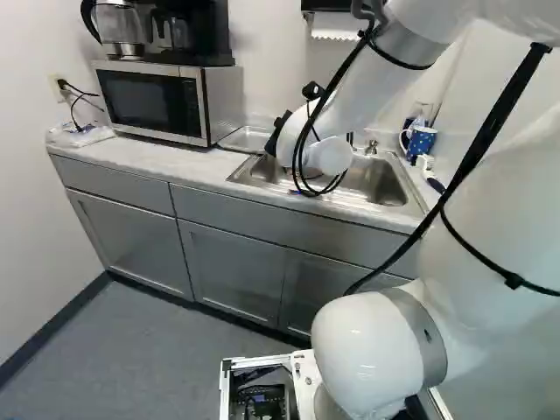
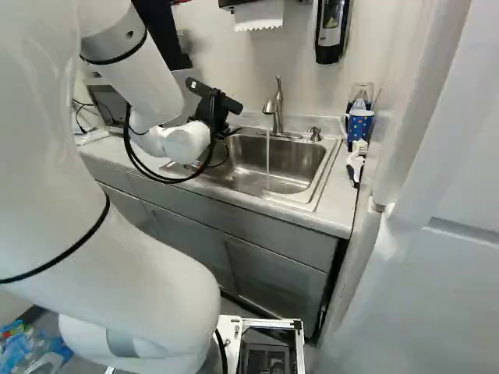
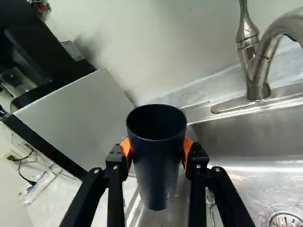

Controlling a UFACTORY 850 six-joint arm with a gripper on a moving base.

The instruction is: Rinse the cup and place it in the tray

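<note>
1. Held the dark cup (image 3: 156,175) in the claw (image 3: 156,149), with orange pads (image 3: 188,150) pressed to opposite flanks a little below the rim.
2. Carried it straight ahead of the wrist, long axis crosswise to the line between the pads, mouth up and, seemingly, close to upright.
3. Reached in with the one white arm (image 2: 144,74), hence the nearer by default.
4. Hung on the microwave (image 1: 144,101) side of the tap (image 2: 277,105), apart from the thin running stream (image 2: 267,152).
5. Called, probably, for a sideways shift to bring the mouth under that water; could not tell rinsed from unrinsed.
6. Had the shallow metal tray (image 1: 246,138) between microwave and sink (image 2: 284,185), fit for a later lowering, base first.
7. Showed smooth, matt-looking walls on the cup, round and narrowing to the base; brushed steel in the square-sided basin, a curved satin neck on the tap, pale mottled counter (image 1: 166,160) around.
8. Risked a slip along the taper, especially once wet.
</note>
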